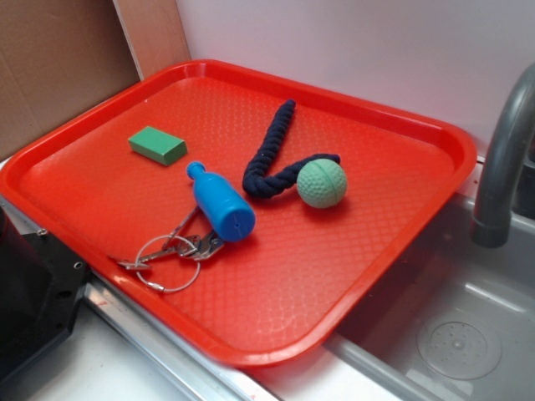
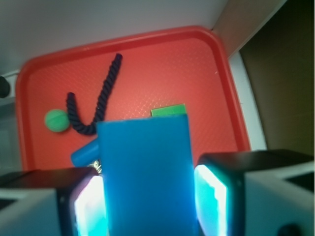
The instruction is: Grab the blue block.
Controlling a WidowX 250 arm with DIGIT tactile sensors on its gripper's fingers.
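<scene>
**Between the pads: block already taken**

Between the two pads of the end effector, closed on the blue block and holding it above the red tray. Grasp judged done; only keeping hold left. No block visible in the exterior view.

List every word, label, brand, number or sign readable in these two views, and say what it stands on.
None. No readable text shows in either view.
The blue block between the gripper fingers is plain-faced.
The green block, blue bottle toy, green ball and rope carry no print.
The keys are too small to tell any stamping.
The red tray shows only a textured pattern.
</scene>
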